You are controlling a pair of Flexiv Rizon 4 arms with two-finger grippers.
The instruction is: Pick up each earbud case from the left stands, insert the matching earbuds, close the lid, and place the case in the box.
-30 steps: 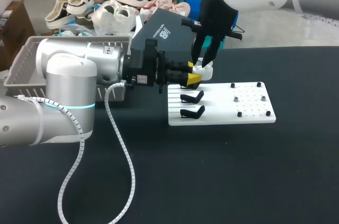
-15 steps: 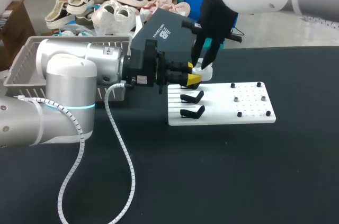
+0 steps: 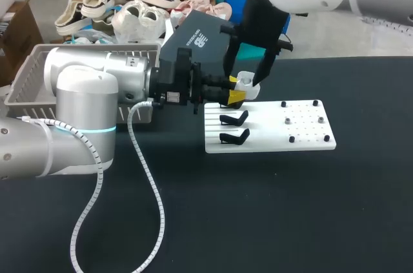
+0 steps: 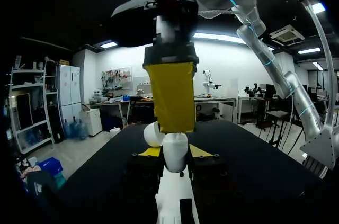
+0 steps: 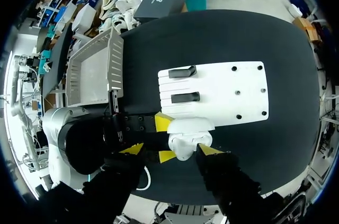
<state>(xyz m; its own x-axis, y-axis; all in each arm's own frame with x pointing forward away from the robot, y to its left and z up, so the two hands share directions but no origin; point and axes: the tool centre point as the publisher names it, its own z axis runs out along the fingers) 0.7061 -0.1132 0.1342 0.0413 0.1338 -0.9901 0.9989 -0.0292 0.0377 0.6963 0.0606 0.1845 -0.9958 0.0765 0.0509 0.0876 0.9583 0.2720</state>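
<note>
A white earbud case (image 3: pixel 246 83) is held sideways above the far left corner of the white stand board (image 3: pixel 271 136), with my left gripper (image 3: pixel 235 90) shut on it. In the left wrist view the case (image 4: pixel 175 151) sits between the two yellow tips. My right gripper (image 3: pixel 246 73) hangs over it from above, open, one finger on each side and clear of the case. In the right wrist view the case (image 5: pixel 186 138) lies between my right gripper's (image 5: pixel 172 150) spread tips, its lid looking open. Two black stands (image 3: pixel 233 127) on the board are bare.
A grey wire basket (image 3: pixel 26 79) stands at the table's left, behind my left arm. A dark shoebox (image 3: pixel 200 37) sits at the back edge. Small pegs (image 3: pixel 303 119) dot the right half of the board.
My right gripper's fingers have spread apart from around the case's top. My left gripper has kept still with the case.
</note>
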